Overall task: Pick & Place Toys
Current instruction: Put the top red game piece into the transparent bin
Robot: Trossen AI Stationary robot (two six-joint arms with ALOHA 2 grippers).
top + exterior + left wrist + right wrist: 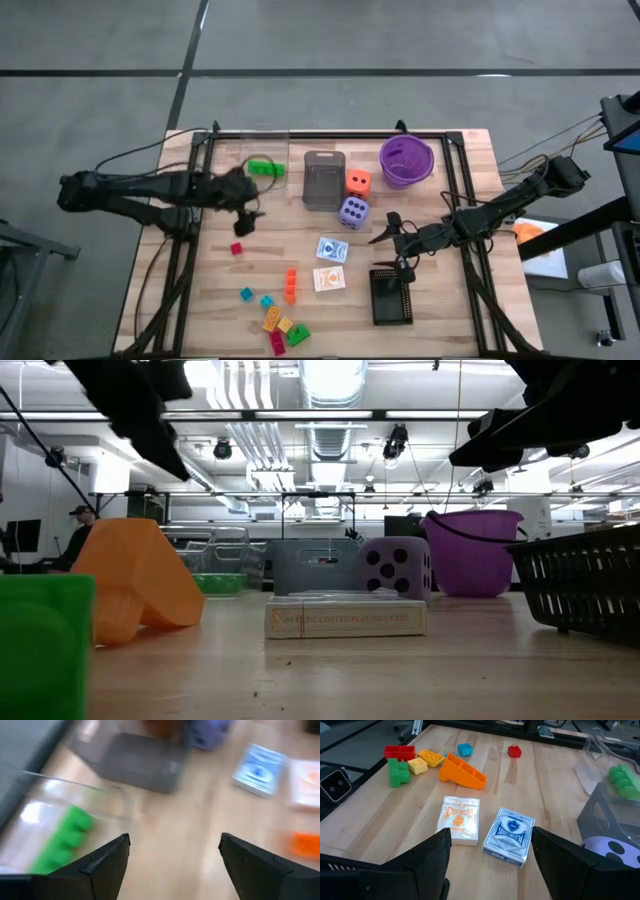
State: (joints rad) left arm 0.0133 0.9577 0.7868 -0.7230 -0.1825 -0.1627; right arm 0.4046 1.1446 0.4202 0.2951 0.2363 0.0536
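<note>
green plastic brick (263,167) sits in your clear bin (265,150), left gripper (252,214) open beside it, right gripper (388,232) open near the blue card pack (332,249).

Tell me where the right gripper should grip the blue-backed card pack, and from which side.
Come straight down on the blue-backed card pack and pinch its two long edges. It lies flat on the wooden table, so only its thin sides offer purchase. The open right gripper hovers beside it.
</note>
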